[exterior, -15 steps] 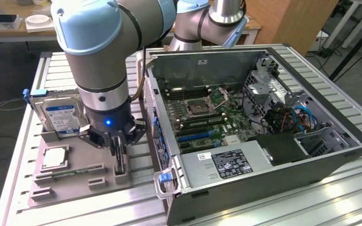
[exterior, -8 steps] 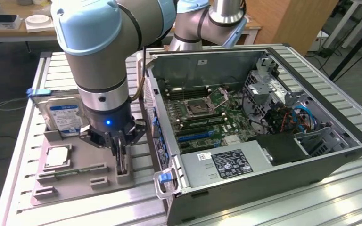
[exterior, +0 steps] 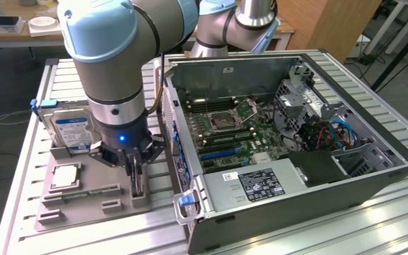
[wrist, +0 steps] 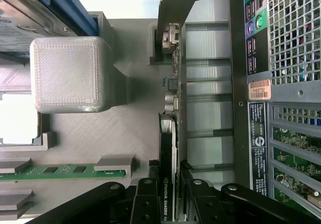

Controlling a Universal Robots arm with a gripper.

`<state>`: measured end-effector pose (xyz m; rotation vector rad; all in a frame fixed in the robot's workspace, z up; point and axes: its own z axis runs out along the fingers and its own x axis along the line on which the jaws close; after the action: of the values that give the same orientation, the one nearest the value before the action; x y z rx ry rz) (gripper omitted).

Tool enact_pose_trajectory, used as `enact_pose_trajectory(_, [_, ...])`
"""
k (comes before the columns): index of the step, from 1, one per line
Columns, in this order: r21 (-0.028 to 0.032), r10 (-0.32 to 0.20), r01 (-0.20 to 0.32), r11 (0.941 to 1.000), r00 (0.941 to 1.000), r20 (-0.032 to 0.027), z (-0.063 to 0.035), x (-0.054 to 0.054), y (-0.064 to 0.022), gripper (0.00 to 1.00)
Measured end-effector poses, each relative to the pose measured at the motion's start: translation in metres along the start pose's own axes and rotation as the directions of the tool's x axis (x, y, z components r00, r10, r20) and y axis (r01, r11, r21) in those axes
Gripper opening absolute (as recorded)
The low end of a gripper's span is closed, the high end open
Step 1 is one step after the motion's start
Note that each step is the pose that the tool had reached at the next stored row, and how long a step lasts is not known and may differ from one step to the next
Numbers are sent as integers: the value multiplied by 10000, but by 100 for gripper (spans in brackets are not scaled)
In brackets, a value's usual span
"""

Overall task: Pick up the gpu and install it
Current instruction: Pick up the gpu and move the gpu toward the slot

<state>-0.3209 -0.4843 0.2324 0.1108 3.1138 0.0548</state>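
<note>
Exterior view: a ribbed aluminium tabletop (exterior: 317, 228) carries a grey printed tray (exterior: 83, 212) at the exterior view's left and an open computer case (exterior: 374, 180) beside it. Behind them is a dark floor and a wooden desk (exterior: 19, 36).

The gpu (exterior: 138, 187) stands on edge in a slot along the tray edge that faces the case. The claw (exterior: 136, 178) is lowered over it. A hard drive (exterior: 73, 132) with a blue-white label stands at the tray's far edge. The power supply (exterior: 261, 183) in the case bears a black label whose print is too small to read.

Wrist view, from close above: the black fingers (wrist: 146, 199) sit against both faces of the gpu (wrist: 168, 133), gripping it in its slot. Its top edge reads "NVIDIA QUADRO K". A green memory stick (wrist: 65, 171) lies in the tray, and an orange sticker (wrist: 260, 89) sits on the case's rear panel.
</note>
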Motion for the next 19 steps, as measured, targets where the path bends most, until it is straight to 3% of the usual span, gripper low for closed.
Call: enact_pose_trajectory(19, [0,0,0,10000,10000,0,5,0,0,26])
